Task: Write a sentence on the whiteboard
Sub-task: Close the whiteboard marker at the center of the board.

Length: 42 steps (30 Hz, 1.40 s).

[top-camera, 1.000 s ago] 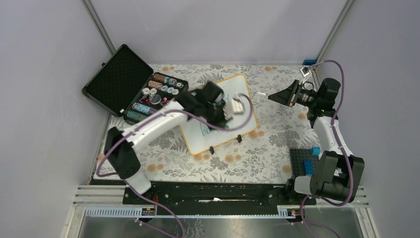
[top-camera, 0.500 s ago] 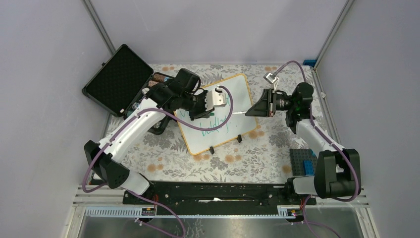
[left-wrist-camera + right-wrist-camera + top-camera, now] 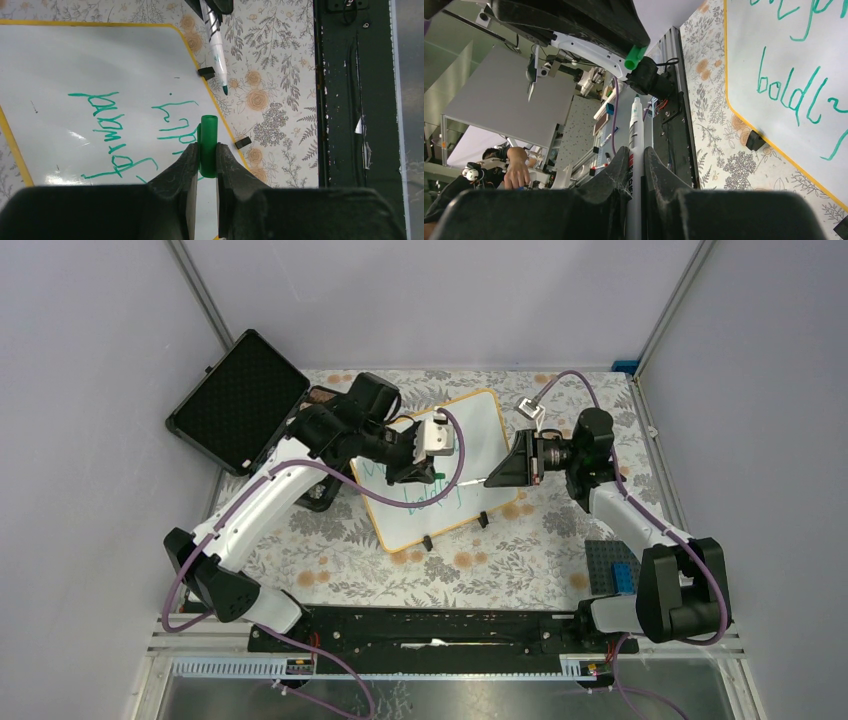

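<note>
Since the sentence already fills the whiteboard centred on the counter, the left end effector, clamped on the green cap, should align it squarely with the marker gripped in the right end effector.

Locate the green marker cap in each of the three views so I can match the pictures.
Top external: green cap near the picture's centre, over the whiteboard.
Left wrist: cap lower centre, pinched in the left tool.
Right wrist: cap upper centre, above the tip of the marker.
Shared landmark: the whiteboard's orange-yellow rim, in all three.
</note>
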Motion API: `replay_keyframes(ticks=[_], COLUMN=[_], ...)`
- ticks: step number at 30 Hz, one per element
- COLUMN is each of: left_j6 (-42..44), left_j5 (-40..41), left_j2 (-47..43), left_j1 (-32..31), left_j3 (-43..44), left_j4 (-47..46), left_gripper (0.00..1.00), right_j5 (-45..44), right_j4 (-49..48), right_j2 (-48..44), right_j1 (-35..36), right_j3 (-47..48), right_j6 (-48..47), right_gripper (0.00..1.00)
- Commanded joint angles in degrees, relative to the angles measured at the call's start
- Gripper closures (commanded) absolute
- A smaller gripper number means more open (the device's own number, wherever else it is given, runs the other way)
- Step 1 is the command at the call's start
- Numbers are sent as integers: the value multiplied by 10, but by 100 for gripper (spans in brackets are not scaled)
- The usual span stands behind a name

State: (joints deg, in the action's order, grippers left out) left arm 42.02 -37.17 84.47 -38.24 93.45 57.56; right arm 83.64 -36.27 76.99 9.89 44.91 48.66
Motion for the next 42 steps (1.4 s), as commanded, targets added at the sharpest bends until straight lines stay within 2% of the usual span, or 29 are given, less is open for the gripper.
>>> replay_keyframes(ticks=[1,21,30,37,42], left_j6=[10,18,17,13,10], left_j5=[-32,77,61,57,61], left_j2=[-6,-4,-3,1,3], left_j1=[-11,-42,-60,-64,-64], left_j3=[25,-10,-4,3,7], left_j4=[2,-2,11,11,10], left_gripper=[100,100,100,100,100], right_j5=[4,1,-18,-28,-26], right_j4=[24,29,43,133,144], right_j2=[-11,-14,-10,-13,-14], right_j1=[9,19,19,20,23], right_j3=[5,13,21,40,43], right_j6=[-35,-36,-42,-111,-122], right_gripper=[100,100,100,100,100])
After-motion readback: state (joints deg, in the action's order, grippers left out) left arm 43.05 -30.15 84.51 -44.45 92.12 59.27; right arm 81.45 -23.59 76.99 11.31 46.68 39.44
